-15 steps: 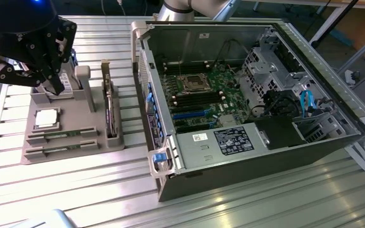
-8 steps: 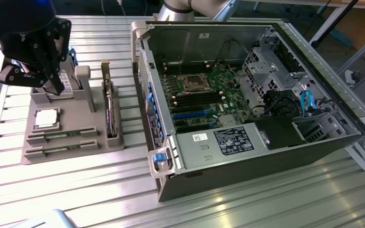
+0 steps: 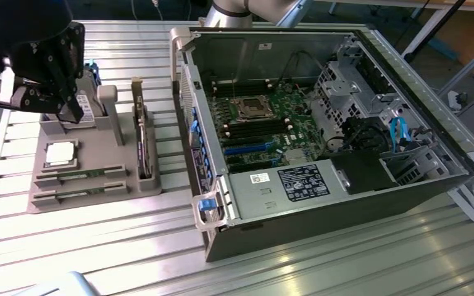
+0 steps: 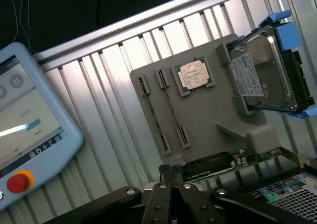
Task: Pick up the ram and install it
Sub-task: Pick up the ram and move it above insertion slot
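Observation:
Two ram sticks stand on edge in the slots of a grey holder tray (image 3: 47, 206): one ram stick (image 3: 81, 174) (image 4: 153, 117) and a second ram stick (image 3: 79, 192) (image 4: 173, 111) beside it. Both are thin green strips. My black gripper (image 3: 72, 116) (image 4: 172, 170) hangs above the tray's far end, near the hard drive (image 4: 262, 73), and is apart from the ram. Its fingers are shut together with nothing between them. The open computer case (image 3: 402, 80) lies to the exterior view's right, with the motherboard (image 3: 261, 126) exposed inside.
The tray also carries a square silver processor (image 3: 60, 153) (image 4: 194, 75) and an upright expansion card (image 3: 144, 148) (image 4: 208, 164). A teach pendant (image 4: 29, 115) lies on the slatted metal table (image 3: 97, 246) on the exterior view's near side of the tray. The case wall (image 3: 189, 111) rises next to the tray.

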Tool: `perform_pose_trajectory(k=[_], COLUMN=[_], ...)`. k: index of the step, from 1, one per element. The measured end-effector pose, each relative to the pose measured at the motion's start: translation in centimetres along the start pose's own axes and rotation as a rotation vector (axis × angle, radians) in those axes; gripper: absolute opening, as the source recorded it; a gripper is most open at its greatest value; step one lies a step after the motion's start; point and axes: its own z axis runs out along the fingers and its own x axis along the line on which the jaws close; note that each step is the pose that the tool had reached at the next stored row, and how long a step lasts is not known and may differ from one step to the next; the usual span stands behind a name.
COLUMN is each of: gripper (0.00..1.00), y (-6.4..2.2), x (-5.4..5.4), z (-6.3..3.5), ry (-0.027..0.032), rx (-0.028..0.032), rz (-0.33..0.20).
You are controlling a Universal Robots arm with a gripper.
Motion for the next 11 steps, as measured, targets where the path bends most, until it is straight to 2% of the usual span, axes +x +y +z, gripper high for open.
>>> perform_pose_trajectory(k=[3,6,9,11], gripper=[0.1,0.1,0.1,0.1], y=[0.0,0.01,0.0,0.0], x=[0.0,0.0,0.01,0.01], z=[0.0,0.04,0.07,0.07], ry=[-0.0003,-0.0022,-0.0038,-0.0039], rx=[0.0,-0.0002,-0.0005,-0.0005], rz=[-0.054,-0.157,-0.225,-0.23])
